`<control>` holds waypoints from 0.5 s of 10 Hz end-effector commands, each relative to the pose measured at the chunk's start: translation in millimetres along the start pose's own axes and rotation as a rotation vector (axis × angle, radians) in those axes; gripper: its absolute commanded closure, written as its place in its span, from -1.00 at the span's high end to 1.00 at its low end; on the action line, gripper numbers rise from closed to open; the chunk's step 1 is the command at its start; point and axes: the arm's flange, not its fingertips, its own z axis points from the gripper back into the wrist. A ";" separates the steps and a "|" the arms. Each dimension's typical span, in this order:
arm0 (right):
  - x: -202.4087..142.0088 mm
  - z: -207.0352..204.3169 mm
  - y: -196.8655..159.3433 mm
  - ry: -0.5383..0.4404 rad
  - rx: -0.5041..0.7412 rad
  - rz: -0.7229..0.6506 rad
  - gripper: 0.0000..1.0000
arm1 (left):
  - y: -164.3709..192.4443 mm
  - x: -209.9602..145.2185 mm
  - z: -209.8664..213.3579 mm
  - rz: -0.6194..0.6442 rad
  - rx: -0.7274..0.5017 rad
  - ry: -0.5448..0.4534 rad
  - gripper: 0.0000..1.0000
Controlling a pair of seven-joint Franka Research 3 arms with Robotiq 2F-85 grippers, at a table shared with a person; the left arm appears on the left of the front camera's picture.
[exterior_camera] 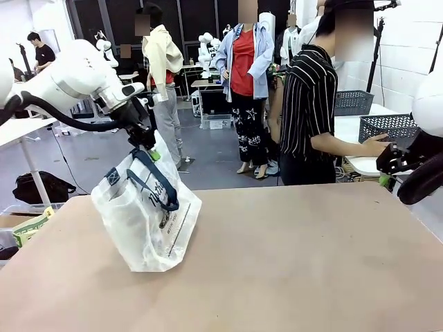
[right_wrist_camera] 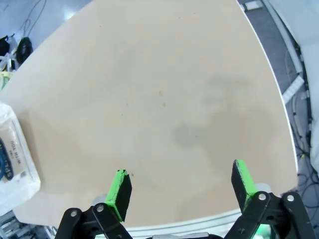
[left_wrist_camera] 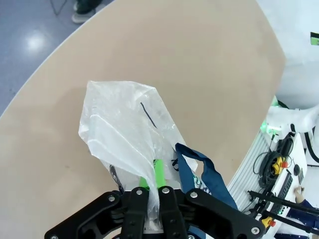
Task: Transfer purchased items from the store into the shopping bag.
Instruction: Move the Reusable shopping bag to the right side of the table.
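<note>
The translucent white shopping bag (exterior_camera: 142,214) with navy handles (exterior_camera: 160,187) stands on the left part of the tan table (exterior_camera: 297,256). My left gripper (exterior_camera: 147,143) holds it up by the top edge. In the left wrist view that gripper (left_wrist_camera: 153,183) is shut on the bag's crinkly plastic (left_wrist_camera: 124,124), with one navy handle (left_wrist_camera: 202,172) hanging loose beside it. My right gripper (exterior_camera: 385,171) hovers at the table's far right edge; its wrist view shows it open (right_wrist_camera: 182,185) over bare tabletop. A dark grey lattice basket (exterior_camera: 394,126) sits beyond the table. The purchased items are out of view.
A person in a striped shirt (exterior_camera: 308,104) stands at the far side, one hand (exterior_camera: 377,146) by the basket. A second grey basket (exterior_camera: 353,102) is farther back. A black bag (exterior_camera: 40,187) lies on the floor at left. The bag's corner (right_wrist_camera: 12,154) shows at left in the right wrist view.
</note>
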 end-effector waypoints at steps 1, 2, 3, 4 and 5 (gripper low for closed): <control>2.7 0.9 -1.0 0.009 -0.020 0.016 1.00 | -4.2 -10.9 14.8 0.058 0.071 -0.017 -1.00; 2.7 0.9 -1.0 0.009 -0.020 0.016 1.00 | 1.3 -18.3 30.9 0.107 0.102 -0.039 -1.00; 2.7 0.9 -1.0 0.009 -0.020 0.016 1.00 | 10.4 -28.5 46.7 0.158 0.120 -0.059 -1.00; 2.7 0.9 -1.0 0.009 -0.020 0.016 1.00 | 21.9 -41.3 62.4 0.205 0.131 -0.066 -1.00; 2.7 0.9 -1.0 0.009 -0.020 0.016 1.00 | 32.5 -53.4 76.6 0.249 0.145 -0.091 -1.00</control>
